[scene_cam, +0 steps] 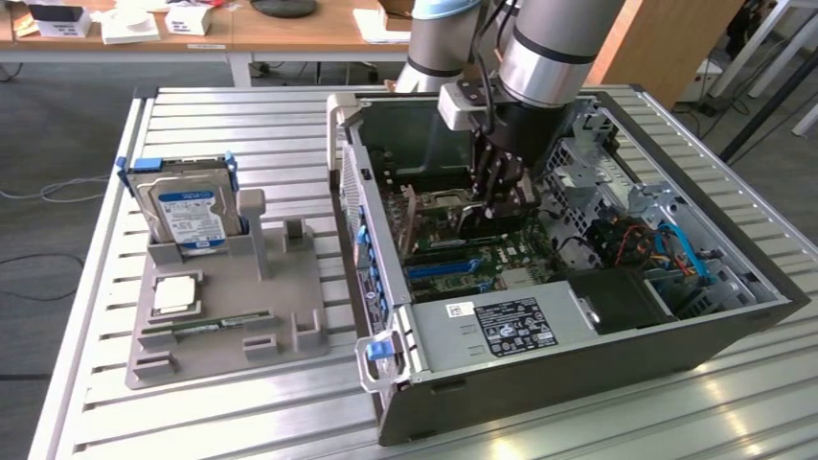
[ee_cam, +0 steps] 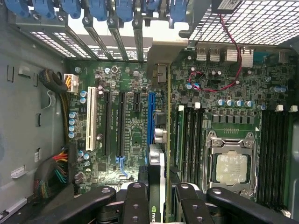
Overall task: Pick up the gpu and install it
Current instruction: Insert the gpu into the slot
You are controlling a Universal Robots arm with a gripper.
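Black fingers (ee_cam: pixel 135 200) of the gripper (ee_cam: pixel 160 196) sit closest to us in the wrist view, clamped on either side of the graphics card (ee_cam: pixel 158 140). We see the card edge-on, held upright deep inside the computer case (scene_cam: pixel 576 379), with its metal end plate (ee_cam: pixel 158 72) toward the row of blue latches (ee_cam: pixel 98 9) at the back. It lines up just beside the long blue slot (ee_cam: pixel 150 112); we cannot tell whether its lower edge has entered the slot or hovers over it.

The main risk, as we judge it, is a slight misalignment. If the card is tilted or a little to one side, its contacts would catch on the slot's lip, and pressing down could bend the board (ee_cam: pixel 131 140) or make the card slip between the fingers. The end plate could also snag on the back wall rather than drop into its opening.

Close on the other side stand the memory slots (ee_cam: pixel 191 135), and a thin red wire (ee_cam: pixel 229 60) loops near the end plate; either could be nudged. Farther off are the processor socket (ee_cam: pixel 232 165), a white slot (ee_cam: pixel 91 119) and a bundle of coloured cables (ee_cam: pixel 56 172).

Outside the case, a hard drive (scene_cam: pixel 190 211) and a memory stick (scene_cam: pixel 205 324) wait on a grey tray (scene_cam: pixel 301 326), well apart.
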